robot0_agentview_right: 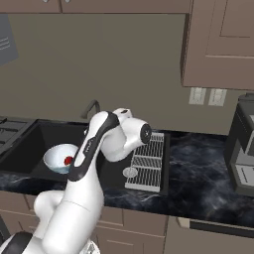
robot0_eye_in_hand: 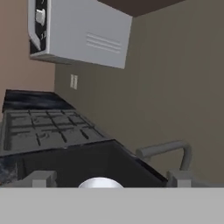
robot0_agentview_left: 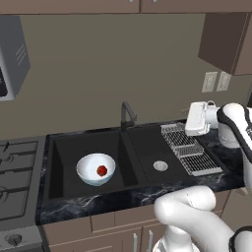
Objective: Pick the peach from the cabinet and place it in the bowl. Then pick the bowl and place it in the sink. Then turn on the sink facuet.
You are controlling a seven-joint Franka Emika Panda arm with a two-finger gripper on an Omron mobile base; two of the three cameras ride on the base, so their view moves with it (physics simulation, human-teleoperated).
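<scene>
The white bowl point(robot0_agentview_left: 90, 170) sits in the left basin of the black sink point(robot0_agentview_left: 142, 150), and the small orange-red peach point(robot0_agentview_left: 102, 171) lies inside it. From the other side the bowl point(robot0_agentview_right: 55, 158) and peach point(robot0_agentview_right: 68, 160) show left of my arm. The dark faucet point(robot0_agentview_left: 127, 115) rises behind the divider between the basins. My gripper point(robot0_agentview_left: 189, 120) hovers above the sink's right edge, pointing left, well apart from the bowl. In the hand view my gripper point(robot0_eye_in_hand: 111, 179) is open and holds nothing, with the bowl's rim point(robot0_eye_in_hand: 100, 182) low between the tips and the faucet point(robot0_eye_in_hand: 168, 148) to the right.
A metal grid rack point(robot0_agentview_left: 189, 152) lies in the right basin of the sink. A stove point(robot0_agentview_left: 15, 172) adjoins on the left with a microwave point(robot0_agentview_left: 10, 54) above. A dark brown cabinet point(robot0_agentview_right: 221, 44) hangs upper right. A grey appliance point(robot0_agentview_right: 243, 149) stands far right.
</scene>
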